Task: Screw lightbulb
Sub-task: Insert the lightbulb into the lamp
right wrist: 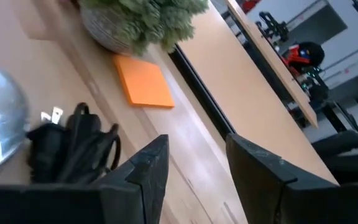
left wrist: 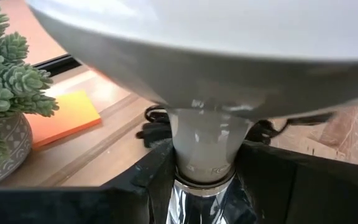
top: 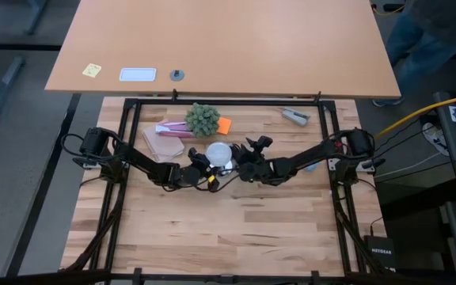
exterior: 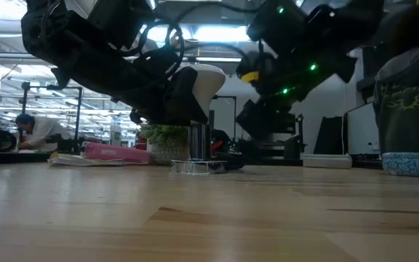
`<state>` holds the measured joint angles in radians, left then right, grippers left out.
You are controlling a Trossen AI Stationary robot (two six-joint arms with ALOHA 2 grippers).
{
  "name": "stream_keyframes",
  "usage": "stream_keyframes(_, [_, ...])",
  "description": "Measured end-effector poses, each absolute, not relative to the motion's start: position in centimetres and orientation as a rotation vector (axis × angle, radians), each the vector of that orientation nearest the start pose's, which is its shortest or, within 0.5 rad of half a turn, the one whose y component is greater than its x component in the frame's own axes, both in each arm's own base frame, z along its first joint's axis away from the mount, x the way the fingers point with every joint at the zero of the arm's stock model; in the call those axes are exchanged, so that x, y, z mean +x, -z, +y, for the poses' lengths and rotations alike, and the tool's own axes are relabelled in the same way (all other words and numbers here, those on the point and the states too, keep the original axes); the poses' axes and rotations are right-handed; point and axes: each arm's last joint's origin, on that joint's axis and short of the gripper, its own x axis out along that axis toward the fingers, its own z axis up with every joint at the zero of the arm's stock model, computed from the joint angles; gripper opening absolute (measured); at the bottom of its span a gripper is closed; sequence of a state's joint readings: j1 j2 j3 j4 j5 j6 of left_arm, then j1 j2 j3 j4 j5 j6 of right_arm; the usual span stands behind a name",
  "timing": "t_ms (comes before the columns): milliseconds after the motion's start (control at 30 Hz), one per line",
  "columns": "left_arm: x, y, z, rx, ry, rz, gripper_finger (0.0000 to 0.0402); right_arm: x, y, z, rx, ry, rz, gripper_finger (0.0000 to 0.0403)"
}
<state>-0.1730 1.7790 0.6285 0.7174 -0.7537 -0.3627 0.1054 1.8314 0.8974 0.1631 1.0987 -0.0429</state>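
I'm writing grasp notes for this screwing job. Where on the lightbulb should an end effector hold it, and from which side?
Probably at the narrow neck just above the metal base, coming in level from the side. The lightbulb stands upright on the socket, and its wide dome would likely slip between fingers, while the tapered neck fits. The left end effector brackets it there now; the right end effector is moving, part open, alongside.
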Motion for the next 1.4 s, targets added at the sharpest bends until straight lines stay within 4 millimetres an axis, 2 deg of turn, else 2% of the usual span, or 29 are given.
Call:
stream_keyframes(333, [30.9, -12.5, -3.3, -0.154, -0.643, 0.281, 0.015, 33.3, -14.4, 5.4, -0.506, 0.764, 0.669, 0.0168])
stream_keyframes(600, [30.9, -12.5, -3.3, -0.153, -0.648, 0.281, 0.015, 33.2, -13.9, 9.0, -0.267, 0.364, 0.68, 0.0168])
stream_keyframes(733, [30.9, -12.5, -3.3, -0.152, -0.648, 0.281, 0.015, 33.6, -13.7, 9.8, -0.124, 0.113, 0.692, 0.0168])
stream_keyframes(800, [30.8, -12.5, -3.3, -0.152, -0.649, 0.281, 0.015, 33.9, -13.4, 10.0, -0.097, 0.054, 0.685, 0.0168])
stream_keyframes(933, [30.8, -12.5, -3.3, -0.154, -0.651, 0.279, 0.015, 34.5, -12.0, 9.8, -0.115, 0.098, 0.667, 0.0168])
stream_keyframes(1100, [30.8, -12.5, -3.3, -0.157, -0.652, 0.278, 0.015, 35.0, -9.9, 8.1, -0.113, 0.177, 0.72, 0.0168])
stream_keyframes(1400, [30.8, -12.5, -3.2, -0.153, -0.66, 0.278, 0.015, 35.9, -9.2, 4.1, -0.021, 0.295, 0.722, 0.0168])
